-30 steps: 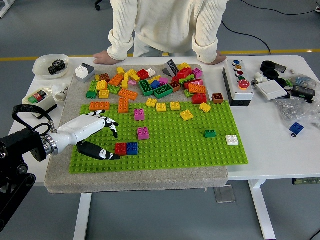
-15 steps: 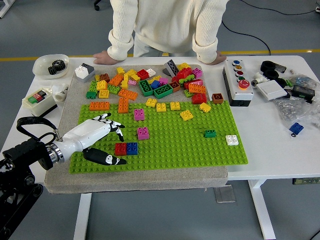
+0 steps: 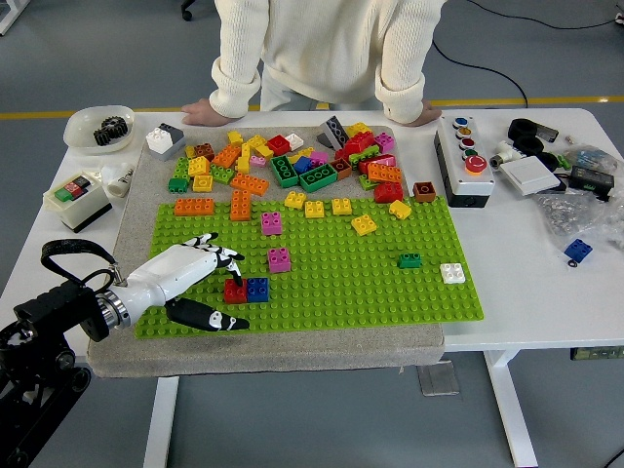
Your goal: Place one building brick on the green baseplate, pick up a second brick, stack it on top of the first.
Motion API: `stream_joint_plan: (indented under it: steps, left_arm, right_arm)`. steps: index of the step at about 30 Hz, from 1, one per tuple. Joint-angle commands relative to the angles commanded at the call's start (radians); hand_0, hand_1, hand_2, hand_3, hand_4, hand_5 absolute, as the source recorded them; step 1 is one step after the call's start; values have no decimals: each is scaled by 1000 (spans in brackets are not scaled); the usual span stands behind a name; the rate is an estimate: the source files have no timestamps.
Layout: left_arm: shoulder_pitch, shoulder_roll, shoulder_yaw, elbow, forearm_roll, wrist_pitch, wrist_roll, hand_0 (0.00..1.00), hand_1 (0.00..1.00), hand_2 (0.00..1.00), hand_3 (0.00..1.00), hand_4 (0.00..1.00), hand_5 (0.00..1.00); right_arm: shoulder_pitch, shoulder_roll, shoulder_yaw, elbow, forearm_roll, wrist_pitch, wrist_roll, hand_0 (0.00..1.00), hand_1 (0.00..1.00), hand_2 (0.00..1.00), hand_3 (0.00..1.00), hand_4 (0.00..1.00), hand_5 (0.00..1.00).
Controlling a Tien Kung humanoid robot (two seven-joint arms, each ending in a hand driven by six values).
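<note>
The left hand (image 3: 200, 285) is seen at the lower left of the frame, fingers spread and nothing gripped, laid over the green baseplate (image 3: 390, 292). Its fingertips appear to be touching the red brick (image 3: 234, 292), though contact cannot be confirmed. A blue brick (image 3: 257, 289) is set flush against the red one. Loose bricks (image 3: 292, 161) are piled toward the upper centre.
</note>
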Motion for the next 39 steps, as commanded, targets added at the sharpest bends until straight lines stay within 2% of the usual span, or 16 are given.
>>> stream_joint_plan:
  steps: [20,39]
  left_arm:
    - [12,1,-4,15,0,-2,1,998,869,891,595,998,680]
    - [10,-20,15,47,0,14,6,998,862,889,596,998,674]
  right_arm:
    - [-1,0,0,0,-1,-1,1,742,643,716,605,829,407]
    - [-2,2,-5,0,0,1,2,742,644,716,606,830,407]
